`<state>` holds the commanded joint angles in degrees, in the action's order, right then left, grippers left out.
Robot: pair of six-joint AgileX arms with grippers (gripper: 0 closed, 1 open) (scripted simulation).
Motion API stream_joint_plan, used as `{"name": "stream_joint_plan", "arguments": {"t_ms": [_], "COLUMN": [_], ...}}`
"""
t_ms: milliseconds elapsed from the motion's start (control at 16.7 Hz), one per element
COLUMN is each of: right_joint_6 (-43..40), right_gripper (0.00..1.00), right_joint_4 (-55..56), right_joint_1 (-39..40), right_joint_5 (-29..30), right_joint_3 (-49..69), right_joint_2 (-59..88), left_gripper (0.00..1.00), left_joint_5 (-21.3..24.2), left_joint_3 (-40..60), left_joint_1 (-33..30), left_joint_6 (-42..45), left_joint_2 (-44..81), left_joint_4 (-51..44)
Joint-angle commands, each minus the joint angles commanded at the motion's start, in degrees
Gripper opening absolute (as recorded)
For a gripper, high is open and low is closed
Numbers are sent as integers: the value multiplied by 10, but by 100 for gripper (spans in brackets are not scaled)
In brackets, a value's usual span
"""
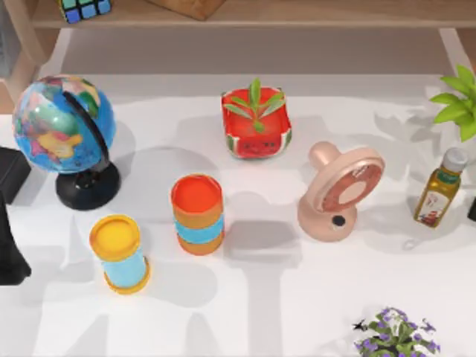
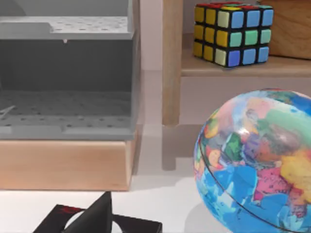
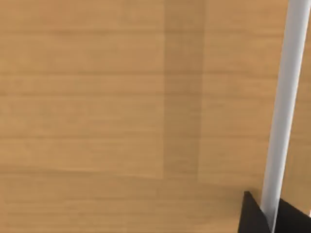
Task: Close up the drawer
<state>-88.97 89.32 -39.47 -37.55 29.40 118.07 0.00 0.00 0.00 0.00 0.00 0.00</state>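
Right gripper [image 3: 272, 213] sits against a wooden drawer front [image 3: 121, 107], dark fingertips flanking its pale bar handle [image 3: 282, 107], apparently clamped on it though contact is hard to confirm; left arm [image 1: 11, 223] parked at the table's left edge beside the globe [image 1: 63, 126].

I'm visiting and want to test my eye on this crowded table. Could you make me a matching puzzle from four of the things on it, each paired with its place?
Things:
1. globe
2. oil bottle
3. watermelon planter
4. pink fan

Places:
a. right edge of the table
b. middle, toward the back
c. left side
d. right of centre

Pairs: 1-c, 2-a, 3-b, 4-d
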Motion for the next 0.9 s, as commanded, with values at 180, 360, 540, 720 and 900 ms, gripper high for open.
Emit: {"name": "stream_joint_plan", "arguments": {"t_ms": [180,360,540,720,900], "right_joint_6": [1,1,-1,0,0], "right_gripper": [0,0,0,0,0], "right_joint_4": [-1,-16,-48,-76,-82], "right_joint_1": [-1,10,38,62,66], "right_joint_5": [0,12,39,63,68], "right_joint_3": [0,19,71,119,126], "right_joint_2": [1,11,30,45,48], "left_gripper": [100,100,100,100,100], "left_joint_5": [0,0,0,0,0], "left_joint_3": [0,0,0,0,0], "left_joint_1": [0,0,0,0,0], "left_joint_6": [0,0,0,0,0], "left_joint_2": [0,0,0,0,0], "left_joint_4": [0,0,0,0,0]}}
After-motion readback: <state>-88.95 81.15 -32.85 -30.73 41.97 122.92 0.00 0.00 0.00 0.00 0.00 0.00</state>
